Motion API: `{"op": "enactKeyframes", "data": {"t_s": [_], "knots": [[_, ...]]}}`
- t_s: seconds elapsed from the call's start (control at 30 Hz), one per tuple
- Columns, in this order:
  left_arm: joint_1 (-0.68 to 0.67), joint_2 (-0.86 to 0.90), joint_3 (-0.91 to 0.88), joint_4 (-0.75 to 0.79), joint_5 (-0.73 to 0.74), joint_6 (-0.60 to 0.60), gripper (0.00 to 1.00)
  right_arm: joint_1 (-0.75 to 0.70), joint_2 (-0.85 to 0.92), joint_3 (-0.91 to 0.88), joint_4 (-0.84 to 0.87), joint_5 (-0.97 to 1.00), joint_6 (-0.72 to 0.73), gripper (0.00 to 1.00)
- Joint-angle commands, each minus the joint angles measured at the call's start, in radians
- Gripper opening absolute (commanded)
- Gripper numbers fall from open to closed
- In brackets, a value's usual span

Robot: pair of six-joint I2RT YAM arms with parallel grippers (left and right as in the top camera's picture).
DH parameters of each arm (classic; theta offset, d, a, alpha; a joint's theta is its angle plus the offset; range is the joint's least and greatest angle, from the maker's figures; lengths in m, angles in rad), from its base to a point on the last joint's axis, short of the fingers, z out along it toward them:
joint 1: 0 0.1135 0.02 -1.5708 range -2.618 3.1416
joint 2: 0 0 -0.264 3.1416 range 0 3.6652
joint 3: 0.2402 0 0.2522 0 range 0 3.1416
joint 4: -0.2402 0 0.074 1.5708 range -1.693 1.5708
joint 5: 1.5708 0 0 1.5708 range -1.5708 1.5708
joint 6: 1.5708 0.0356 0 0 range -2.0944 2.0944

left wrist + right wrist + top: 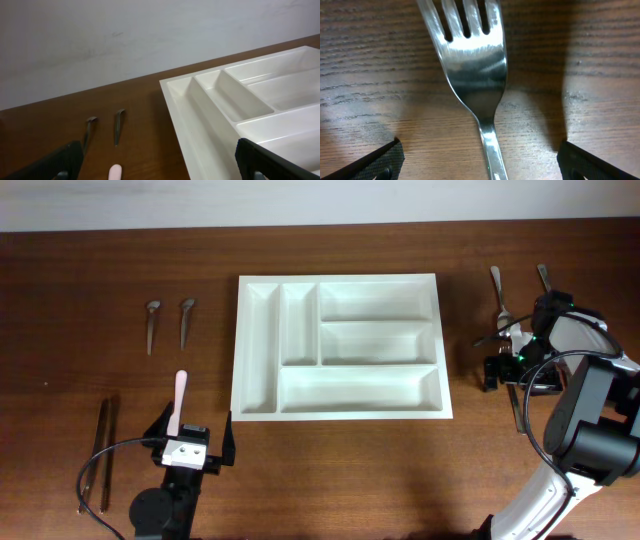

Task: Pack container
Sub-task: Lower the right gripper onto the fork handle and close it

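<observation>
**Right of the tray (pixel 340 345), a flat pick that could slip**

At the far right of the worktop (pixel 340 470) the right pincer (pixel 482 162) hangs low over a fork (pixel 475 65), its fingers spread wide on either side of the neck and holding nothing. The fork lies flat on the wood. Fingers closing on that thin, shiny neck may skid off it, or scrape the worktop and flick the fork aside. A grip near the tines would likely leave the long handle sagging, so it could catch the tray's wall on the way in. Other cutlery lies close by and could be knocked.

The left pincer (pixel 197 425) sits near the front edge, also spread wide and empty, with a pink-handled piece (pixel 178 395) lying well below its fingers. Its right finger is well above the height of the tray's front left corner, clear of the light tray.

The tray rests mid-worktop, all five compartments bare.

Counted:
- one tray
- two small spoons (pixel 186 320), side by side to the left of the tray
- one pink-handled piece
- two thin sticks (pixel 108 450) at the front left
- one fork under the right pincer
- two more metal pieces (pixel 497 292) beyond it

The arm hides part of that group, so I cannot tell whether there are more.
</observation>
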Motion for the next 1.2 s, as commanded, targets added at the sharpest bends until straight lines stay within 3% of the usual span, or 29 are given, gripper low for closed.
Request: {"op": "enactKeyframes", "data": {"t_s": [0.0, 0.17, 0.37, 0.63, 0.83, 0.97, 1.07, 1.13, 1.17], "knots": [[0.006, -0.010, -0.006, -0.002, -0.004, -0.012, 0.99, -0.005, 0.024, -0.028, 0.037, 0.032, -0.019, 0.99], [0.006, -0.010, -0.006, -0.002, -0.004, -0.012, 0.99, -0.005, 0.024, -0.028, 0.065, 0.035, -0.096, 0.99], [0.006, -0.010, -0.006, -0.002, -0.004, -0.012, 0.99, -0.005, 0.025, -0.028, 0.071, 0.140, -0.098, 0.99], [0.006, -0.010, -0.006, -0.002, -0.004, -0.012, 0.99, -0.005, 0.025, -0.028, 0.068, 0.140, -0.128, 1.00], [0.006, -0.010, -0.006, -0.002, -0.004, -0.012, 0.99, -0.005, 0.025, -0.028, 0.065, 0.140, -0.128, 0.94], [0.006, -0.010, -0.006, -0.002, -0.004, -0.012, 0.99, -0.005, 0.025, -0.028, 0.058, 0.139, -0.128, 0.82], [0.006, -0.010, -0.006, -0.002, -0.004, -0.012, 0.99, -0.005, 0.025, -0.028, 0.057, 0.139, -0.127, 0.64], [0.006, -0.010, -0.006, -0.002, -0.004, -0.012, 0.99, -0.005, 0.025, -0.028, 0.057, 0.139, -0.127, 0.44], [0.006, -0.010, -0.006, -0.003, -0.004, -0.012, 0.99, -0.005, 0.025, -0.028, 0.058, 0.139, -0.127, 0.44]]}}
